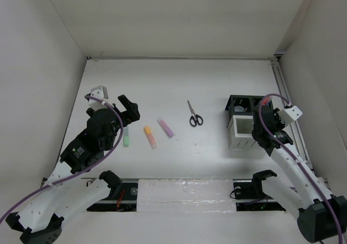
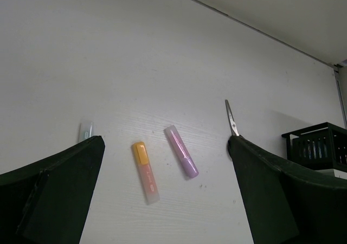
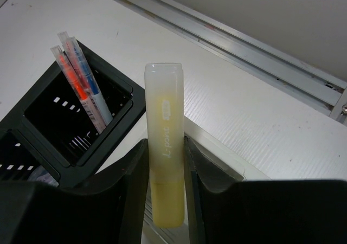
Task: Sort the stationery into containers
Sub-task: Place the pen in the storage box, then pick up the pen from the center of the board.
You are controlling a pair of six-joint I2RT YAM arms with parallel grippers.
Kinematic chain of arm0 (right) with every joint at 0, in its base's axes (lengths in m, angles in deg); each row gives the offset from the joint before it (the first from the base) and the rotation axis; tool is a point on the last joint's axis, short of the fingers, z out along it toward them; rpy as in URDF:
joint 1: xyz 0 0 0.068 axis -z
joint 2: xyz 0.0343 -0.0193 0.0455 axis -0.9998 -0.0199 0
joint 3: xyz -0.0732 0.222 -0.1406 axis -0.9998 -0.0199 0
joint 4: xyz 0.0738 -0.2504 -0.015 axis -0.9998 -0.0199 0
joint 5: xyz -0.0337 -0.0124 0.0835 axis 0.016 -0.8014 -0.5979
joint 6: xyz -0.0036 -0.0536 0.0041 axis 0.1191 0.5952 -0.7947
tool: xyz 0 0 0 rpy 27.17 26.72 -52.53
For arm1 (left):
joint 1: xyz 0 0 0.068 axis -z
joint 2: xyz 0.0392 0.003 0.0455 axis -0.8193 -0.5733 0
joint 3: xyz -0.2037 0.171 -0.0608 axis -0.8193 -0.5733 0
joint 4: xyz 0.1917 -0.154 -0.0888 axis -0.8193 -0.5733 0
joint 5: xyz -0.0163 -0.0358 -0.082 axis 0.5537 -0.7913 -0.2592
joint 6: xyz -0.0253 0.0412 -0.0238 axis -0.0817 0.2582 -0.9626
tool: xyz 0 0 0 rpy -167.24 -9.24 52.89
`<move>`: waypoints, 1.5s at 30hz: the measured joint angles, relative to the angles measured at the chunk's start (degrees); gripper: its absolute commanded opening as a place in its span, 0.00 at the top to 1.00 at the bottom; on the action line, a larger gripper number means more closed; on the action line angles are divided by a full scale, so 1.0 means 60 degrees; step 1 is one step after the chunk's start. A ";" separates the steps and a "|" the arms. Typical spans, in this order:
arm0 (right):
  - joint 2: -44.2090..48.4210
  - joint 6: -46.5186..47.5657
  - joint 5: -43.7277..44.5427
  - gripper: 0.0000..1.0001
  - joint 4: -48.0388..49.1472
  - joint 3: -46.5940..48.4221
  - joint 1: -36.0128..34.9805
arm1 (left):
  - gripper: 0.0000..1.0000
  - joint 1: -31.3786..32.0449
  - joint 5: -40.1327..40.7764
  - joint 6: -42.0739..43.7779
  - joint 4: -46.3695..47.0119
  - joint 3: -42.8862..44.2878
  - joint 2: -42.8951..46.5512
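My right gripper (image 3: 164, 162) is shut on a yellow marker (image 3: 164, 103) and holds it upright, lower end over the slatted white part (image 3: 230, 160) of the containers (image 1: 242, 122). A red pen (image 3: 69, 76) and a blue pen (image 3: 87, 78) stand in a black compartment (image 3: 81, 127) beside it. On the table lie a green marker (image 1: 126, 136), an orange marker (image 2: 146, 172), a purple marker (image 2: 181, 152) and black-handled scissors (image 1: 194, 115). My left gripper (image 2: 165, 142) hangs open above the orange and purple markers, touching nothing.
A metal rail (image 3: 255, 49) runs along the table's right edge just beyond the organizer. White walls close in the table at the back and both sides. The right arm (image 1: 282, 152) reaches up along the right side to the organizer.
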 measured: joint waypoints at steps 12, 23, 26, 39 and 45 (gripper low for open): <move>-0.0233 -0.0189 0.0087 0.30 -0.0084 0.0033 -0.0069 | 0.01 0.0000 0.0000 0.0000 0.0000 0.0000 0.0000; 0.1115 0.1129 -0.0324 0.16 0.0448 0.0678 -0.2069 | 0.01 0.0000 0.0146 -0.0011 0.0000 0.0000 0.0000; 0.0907 0.2069 -0.0900 0.15 0.1049 0.1275 -0.2776 | 0.01 0.0000 0.0382 -0.0124 -0.0018 0.0000 -0.0044; -0.7737 0.5431 -0.5530 0.13 0.1800 0.6889 -0.5945 | 0.01 -0.3439 -0.0437 -0.0776 -0.0441 0.0026 -0.2412; -1.0415 0.5599 -0.6127 0.18 0.1031 0.8630 -0.6768 | 0.01 -0.3923 -0.0157 -0.1075 -0.0729 0.0026 -0.2055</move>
